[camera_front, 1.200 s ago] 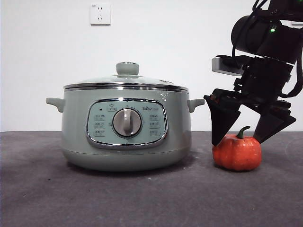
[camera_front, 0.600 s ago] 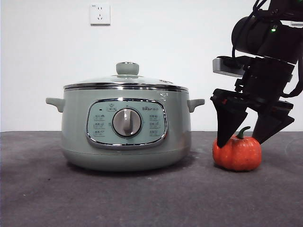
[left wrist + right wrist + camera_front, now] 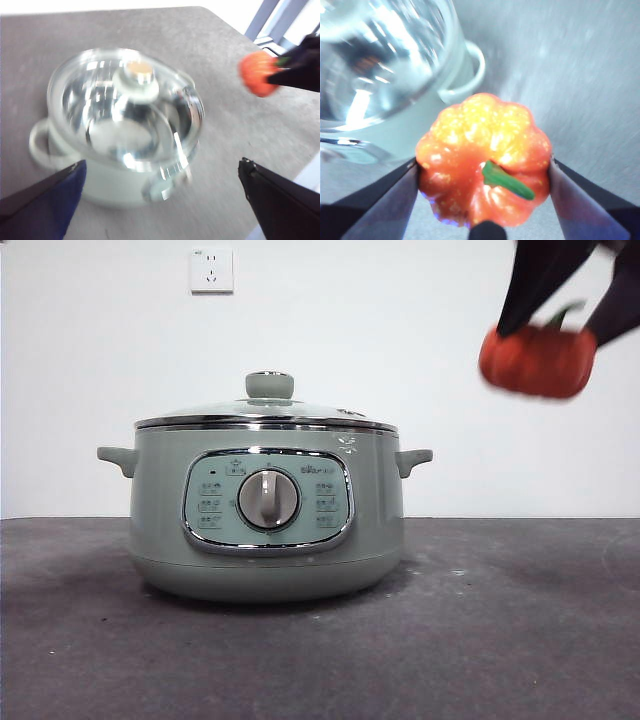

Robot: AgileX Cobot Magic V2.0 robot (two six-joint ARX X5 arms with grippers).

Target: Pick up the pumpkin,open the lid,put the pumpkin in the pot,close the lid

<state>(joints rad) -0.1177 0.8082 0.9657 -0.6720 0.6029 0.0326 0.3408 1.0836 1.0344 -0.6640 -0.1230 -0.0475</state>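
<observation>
Your right gripper (image 3: 562,300) has lifted the pumpkin (image 3: 537,361) off the table (image 3: 500,620) to about 2 o'clock of the pot (image 3: 265,510), jaws pinching its sides. Lid (image 3: 268,410) sits on. Left gripper (image 3: 160,200) hangs spread off to its side; wall socket (image 3: 211,269) behind; arm cut off.

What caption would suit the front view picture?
Right gripper holds the pumpkin high beside the pot, lid on.
</observation>
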